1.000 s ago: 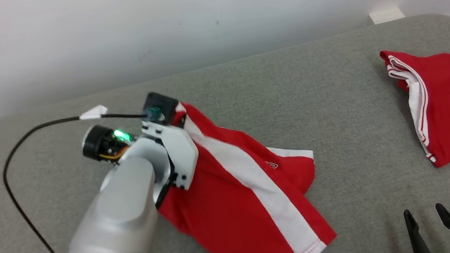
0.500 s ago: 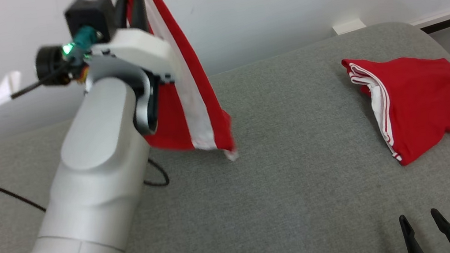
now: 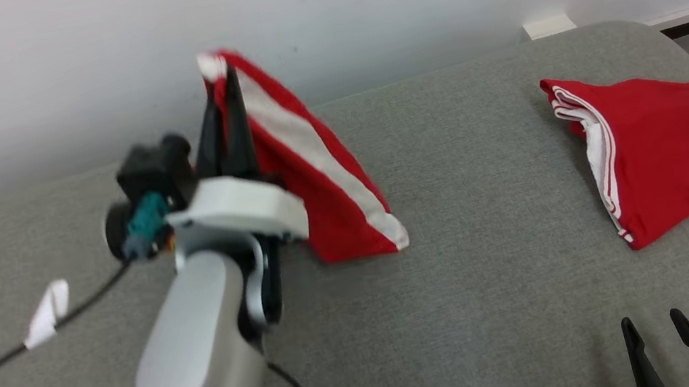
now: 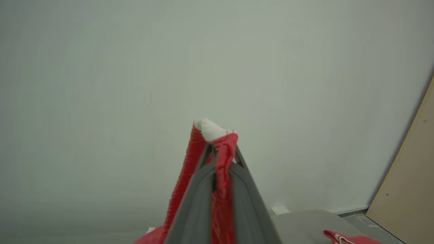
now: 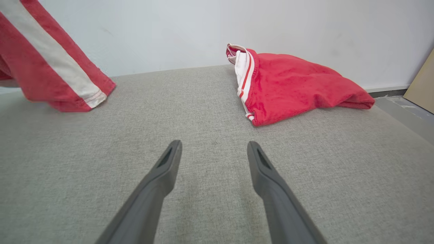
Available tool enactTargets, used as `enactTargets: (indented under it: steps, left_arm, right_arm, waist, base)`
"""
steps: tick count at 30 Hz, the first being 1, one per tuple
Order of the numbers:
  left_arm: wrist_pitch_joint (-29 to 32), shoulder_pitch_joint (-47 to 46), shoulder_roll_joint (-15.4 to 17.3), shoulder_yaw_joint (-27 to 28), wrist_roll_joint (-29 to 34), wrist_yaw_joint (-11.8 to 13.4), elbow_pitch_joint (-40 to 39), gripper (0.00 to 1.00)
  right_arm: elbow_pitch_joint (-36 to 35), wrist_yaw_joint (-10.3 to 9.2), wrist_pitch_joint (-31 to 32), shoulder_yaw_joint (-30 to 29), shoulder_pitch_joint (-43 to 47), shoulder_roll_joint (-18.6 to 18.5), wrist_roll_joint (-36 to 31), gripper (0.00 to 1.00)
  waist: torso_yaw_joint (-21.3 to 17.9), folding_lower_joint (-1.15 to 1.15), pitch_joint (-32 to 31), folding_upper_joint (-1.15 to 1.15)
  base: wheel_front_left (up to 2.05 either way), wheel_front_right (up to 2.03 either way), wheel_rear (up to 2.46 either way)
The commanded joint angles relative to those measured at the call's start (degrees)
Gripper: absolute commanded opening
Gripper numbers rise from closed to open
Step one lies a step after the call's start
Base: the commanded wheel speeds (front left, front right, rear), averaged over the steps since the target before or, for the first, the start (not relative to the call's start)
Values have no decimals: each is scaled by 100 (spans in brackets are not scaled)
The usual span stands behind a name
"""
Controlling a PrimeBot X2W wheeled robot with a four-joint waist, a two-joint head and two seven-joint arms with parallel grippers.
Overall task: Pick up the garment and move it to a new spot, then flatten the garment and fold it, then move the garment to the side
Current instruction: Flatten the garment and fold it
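Note:
The garment is red with a white stripe and hangs bunched above the grey surface. My left gripper is shut on its top edge, fingers pointing up. In the left wrist view the gripper pinches red cloth with a white tip above the fingers. The garment's lower hem shows at the upper left of the right wrist view. My right gripper stands open low over the grey surface with nothing between its fingers, and its fingertips show at the lower right of the head view.
A second red garment with white trim lies folded at the far right, also seen as a red pile ahead of my right gripper. A black cable with a white tag trails at the left. A white wall backs the grey surface.
The left gripper has lifted the garment off the surface, where it lay spread a second ago. Since half a second ago the arm has come lower in the view. The right gripper kept still.

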Motion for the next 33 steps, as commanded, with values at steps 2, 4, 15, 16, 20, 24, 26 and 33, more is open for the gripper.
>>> enactTargets:
  steps: [2, 4, 15, 16, 20, 24, 26, 33]
  left_arm:
    - [1, 522, 21, -11, -11, 8, -117, 0]
    - [2, 1100, 20, -46, -34, -26, -199, 0]
    - [1, 3285, 20, 145, 93, -13, -720, 0]
    - [0, 3418, 20, 168, 100, -29, -787, 0]
    - [1, 4027, 19, 27, 213, -207, -768, 0]
    - [0, 4359, 23, -87, 300, -330, -658, 0]
    - [1, 4491, 23, -128, 331, -398, -651, 7]
    - [1, 4769, 25, -38, 676, -489, -686, 100]
  right_arm:
    - [-16, -18, -16, -51, -18, -9, -21, 100]
    - [-25, -18, -16, -91, 26, -8, -51, 100]
    - [-15, -18, -16, -173, 202, -12, -110, 100]
    - [-10, -18, -16, -177, 218, -10, -107, 100]
    - [9, -18, -16, -200, 357, -9, -94, 100]
    - [38, -18, -16, -241, 479, -10, -124, 100]
    - [33, -18, -16, -251, 521, -10, -130, 100]
    - [45, -17, -16, -236, 612, -10, -131, 100]
  waist:
    - [110, 0, -16, 0]
    - [218, 0, -35, 0]
    - [738, 0, -230, 0]
    - [768, 0, -253, 0]
    - [909, 0, -390, 0]
    - [1014, 0, -527, 0]
    - [1065, 0, -579, 0]
    - [1151, 0, -723, 0]
  base:
    - [0, 0, 0]
    - [0, 0, 0]
    - [0, 0, 0]
    - [0, 0, 0]
    - [0, 0, 0]
    - [0, 0, 0]
    - [0, 0, 0]
    - [0, 0, 0]
